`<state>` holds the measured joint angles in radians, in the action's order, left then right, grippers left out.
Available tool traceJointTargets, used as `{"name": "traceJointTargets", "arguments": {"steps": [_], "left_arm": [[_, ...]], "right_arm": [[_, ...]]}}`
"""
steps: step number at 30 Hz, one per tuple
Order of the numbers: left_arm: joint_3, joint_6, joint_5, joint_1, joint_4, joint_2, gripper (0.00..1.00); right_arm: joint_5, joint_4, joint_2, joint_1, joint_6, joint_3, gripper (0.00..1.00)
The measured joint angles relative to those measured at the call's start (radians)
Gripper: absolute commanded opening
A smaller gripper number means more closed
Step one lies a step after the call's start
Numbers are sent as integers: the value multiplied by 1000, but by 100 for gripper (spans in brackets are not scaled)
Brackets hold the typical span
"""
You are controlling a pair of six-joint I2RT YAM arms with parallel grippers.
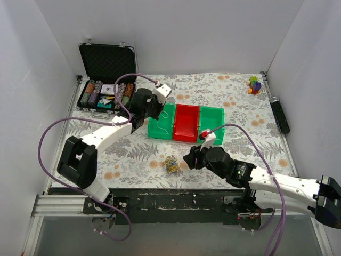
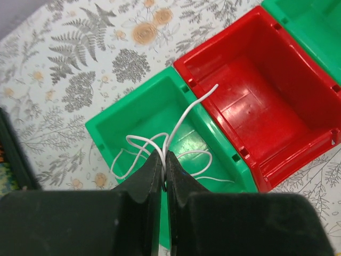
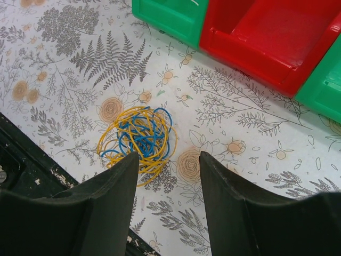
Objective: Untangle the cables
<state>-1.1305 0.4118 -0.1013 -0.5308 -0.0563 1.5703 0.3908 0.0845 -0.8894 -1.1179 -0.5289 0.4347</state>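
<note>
A tangled ball of yellow and blue cables [image 1: 171,164] lies on the floral table near the front edge; it also shows in the right wrist view [image 3: 139,136]. My right gripper [image 3: 169,156] is open and empty, just above and to the right of the ball. My left gripper [image 2: 164,154] is shut on a thin white cable [image 2: 160,143] and holds it over the left green bin [image 2: 136,114], where its loops hang down. In the top view the left gripper [image 1: 156,111] is at the left green bin [image 1: 161,124].
A red bin [image 1: 186,122] and a second green bin [image 1: 214,122] stand beside the left one. An open black case of poker chips [image 1: 105,90] is at the back left. Small coloured blocks [image 1: 254,85] and a black marker-like tool [image 1: 280,114] lie at the right.
</note>
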Motion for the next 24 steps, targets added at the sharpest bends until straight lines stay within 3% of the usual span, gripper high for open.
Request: {"name": "traceJointTargets", "arguments": {"steps": [9, 17, 19, 24], "left_arm": [[9, 46, 11, 0, -56, 89, 1], [-32, 76, 73, 0, -126, 224, 27], [-62, 86, 92, 0, -144, 246, 42], [-106, 108, 124, -1, -158, 253, 62]], "right_arm": [[0, 0, 0, 0, -7, -1, 58], [0, 0, 1, 0, -10, -1, 58], [0, -2, 2, 0, -10, -1, 59], [0, -2, 7, 0, -10, -1, 59]]}}
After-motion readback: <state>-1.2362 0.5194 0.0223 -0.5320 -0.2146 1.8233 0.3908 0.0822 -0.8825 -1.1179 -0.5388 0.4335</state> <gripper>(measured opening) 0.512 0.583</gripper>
